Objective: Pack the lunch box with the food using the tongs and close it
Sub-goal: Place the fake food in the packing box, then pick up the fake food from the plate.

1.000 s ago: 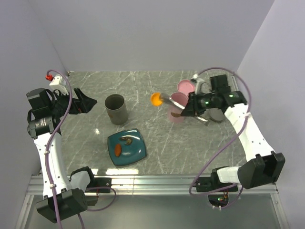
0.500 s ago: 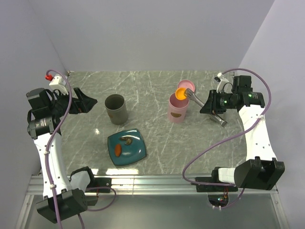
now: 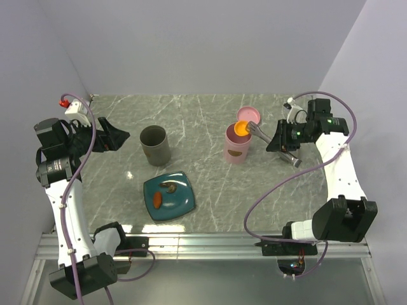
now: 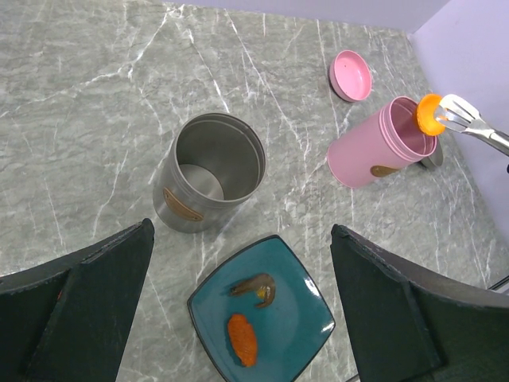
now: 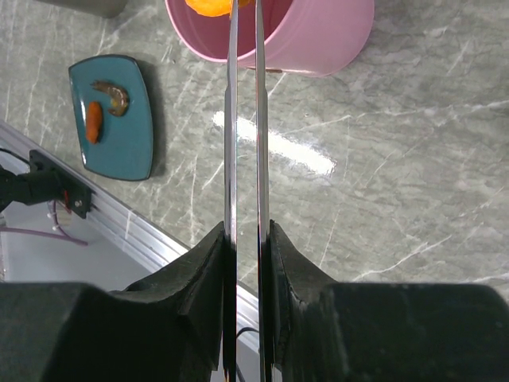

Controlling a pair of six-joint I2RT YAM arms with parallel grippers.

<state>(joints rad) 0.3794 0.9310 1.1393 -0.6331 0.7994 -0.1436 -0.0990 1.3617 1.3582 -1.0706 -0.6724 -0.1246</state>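
The right gripper (image 5: 245,239) clamps tongs (image 5: 231,119) pinching orange piece (image 4: 429,116) at box (image 4: 370,155) rim. Centre it over the opening before easing grip. The left gripper (image 3: 114,136) stands wide, empty.

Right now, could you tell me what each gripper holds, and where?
Right gripper: slim silver metal tongs, clamped partway along both arms, tips pinching a round orange food piece. Left gripper: nothing.

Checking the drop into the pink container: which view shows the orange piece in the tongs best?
The left wrist view: the orange piece shows clearly, pinched by the tongs at the pink container's rim. The top external view shows it small; the right wrist view crops it at the top edge.
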